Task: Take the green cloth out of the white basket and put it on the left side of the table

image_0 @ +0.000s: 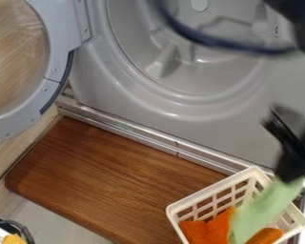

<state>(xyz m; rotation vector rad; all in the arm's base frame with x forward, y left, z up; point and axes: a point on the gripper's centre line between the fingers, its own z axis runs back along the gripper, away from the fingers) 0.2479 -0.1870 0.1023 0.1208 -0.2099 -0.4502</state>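
Note:
At the right edge, the black gripper (291, 175) points down over the back right rim of the white basket (206, 194). It is shut on the upper end of the green cloth (263, 208). From there the cloth slants down to the left into the basket, its lower part lying against orange cloth. The basket stands at the lower right, partly over the brown wooden table (116, 178).
Orange cloths (209, 230) lie in the basket. Behind the table is a grey machine drum (199, 71), with its round door (53, 62) swung out at the upper left. A metal edge (152, 138) borders the table's back. Dark cables cross the top.

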